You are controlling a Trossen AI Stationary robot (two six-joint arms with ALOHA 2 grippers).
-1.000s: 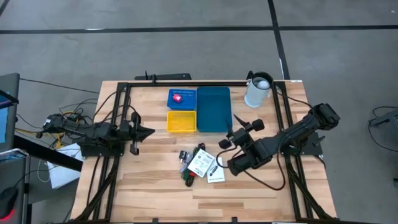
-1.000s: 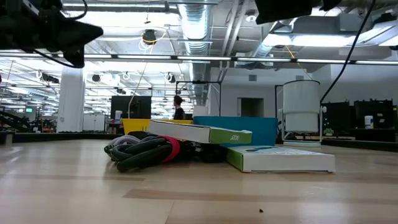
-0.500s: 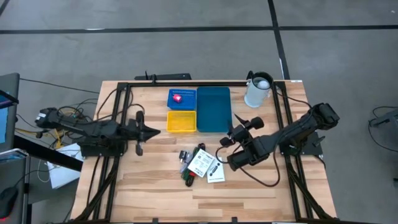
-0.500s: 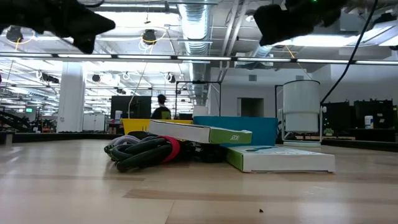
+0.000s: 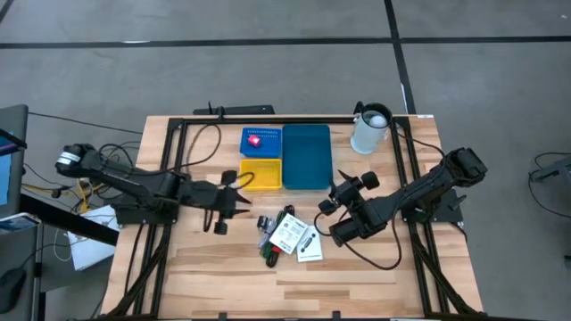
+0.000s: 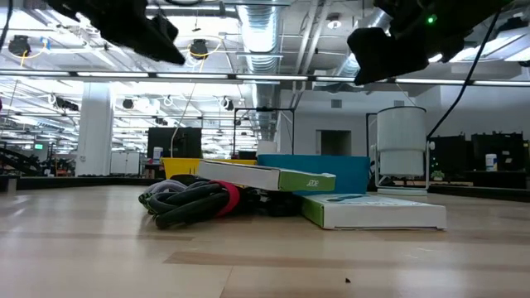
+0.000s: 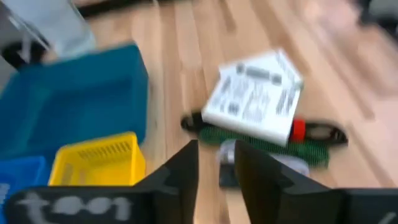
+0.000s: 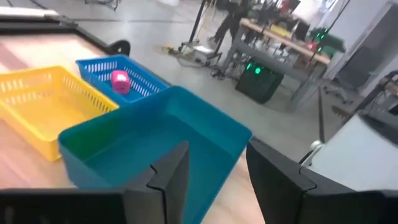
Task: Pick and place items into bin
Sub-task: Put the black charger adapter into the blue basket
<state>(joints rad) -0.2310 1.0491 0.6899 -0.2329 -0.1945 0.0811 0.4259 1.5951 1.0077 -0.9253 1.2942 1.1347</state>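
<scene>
On the wooden bench [image 5: 178,276], everything is placed here relative to the pile of items [image 5: 287,235] lying at its middle. Well to the left of the pile, the left end effector [image 5: 239,194] is seen above the bench surface, its tips pointed toward the pile; its two fingers are spread apart with nothing between them, as the left wrist view shows. Behind the pile, a yellow bin [image 5: 260,174], a small blue bin [image 5: 271,139] holding a red-pink piece [image 5: 255,139], and a larger teal bin [image 5: 307,157] are set side by side, touching.

The pile itself is made up of a thin white printed box [image 5: 287,234] laid over a coiled dark green cable with a red band, a looped black cable beneath it, and a second white packet [image 5: 310,253] just beside. From bench height a bundle of grey-green cord is also seen among them. The boxes are judged light, stiff and flat, so an edge grip is advised, since one is propped on the cables and may slide. The cables are judged light and flexible, best pinched across the bundle at mid-length.

Just to the right of the pile, the right end effector [image 5: 335,198] is held raised, aimed toward the teal bin; its fingers are parted and empty. Far behind and right of the pile, a white jug [image 5: 369,130] stands apart.
</scene>
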